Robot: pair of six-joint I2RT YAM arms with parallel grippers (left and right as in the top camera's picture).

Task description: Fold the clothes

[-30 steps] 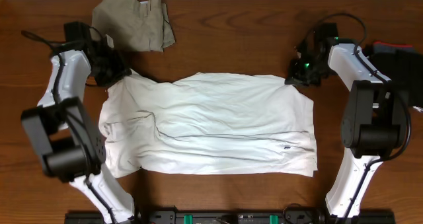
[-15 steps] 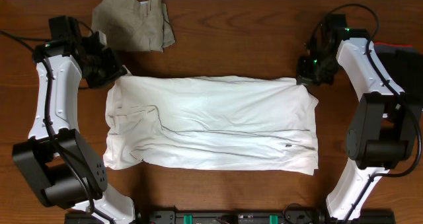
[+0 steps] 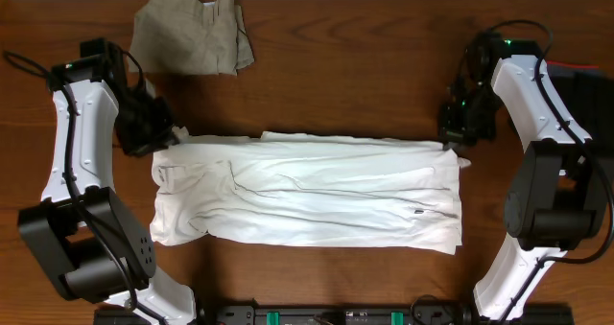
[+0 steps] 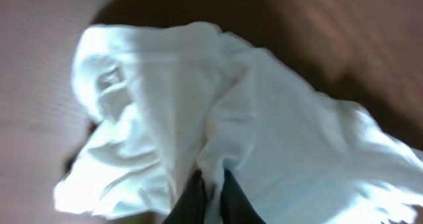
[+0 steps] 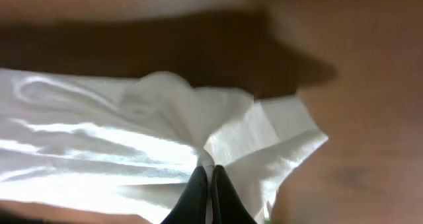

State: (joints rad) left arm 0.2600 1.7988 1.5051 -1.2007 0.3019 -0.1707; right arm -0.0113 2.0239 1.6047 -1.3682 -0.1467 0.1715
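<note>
- You have the white T-shirt (image 3: 307, 191) lying across the middle of the table (image 3: 345, 71). Its long side runs left to right, and creases and soft folds run along its length.
- Your left gripper (image 3: 161, 138) sits at the shirt's far-left corner with its jaws clamped on the cloth. In the left wrist view the two dark fingers (image 4: 192, 199) pinch a ridge of white fabric, and only a thin strip of it shows between them.
- From that pinch the fabric spreads away in bunched folds. That view is blurred, so you cannot make out finer detail there.
- Your right gripper (image 3: 460, 141) sits at the shirt's far-right corner, likewise closed on the cloth. In the right wrist view the fingertips (image 5: 197, 187) stand almost touching, with the gathered edge caught between them.
- Just right of that grip, a corner of fabric juts out as a small flap over the bare wood.
- The far edge of the shirt runs fairly straight from one gripper to the other.
- The near edge lies flat on the table, toward the arm bases.
- On the left part of the shirt, an extra layer of cloth lies on top, its outline traced by a dark crease.
- A small dark mark (image 3: 416, 213) shows on the shirt near its near-right corner.
- The khaki trousers (image 3: 187, 33) lie crumpled at the far-left of the table, beyond your left gripper and apart from the shirt.
</note>
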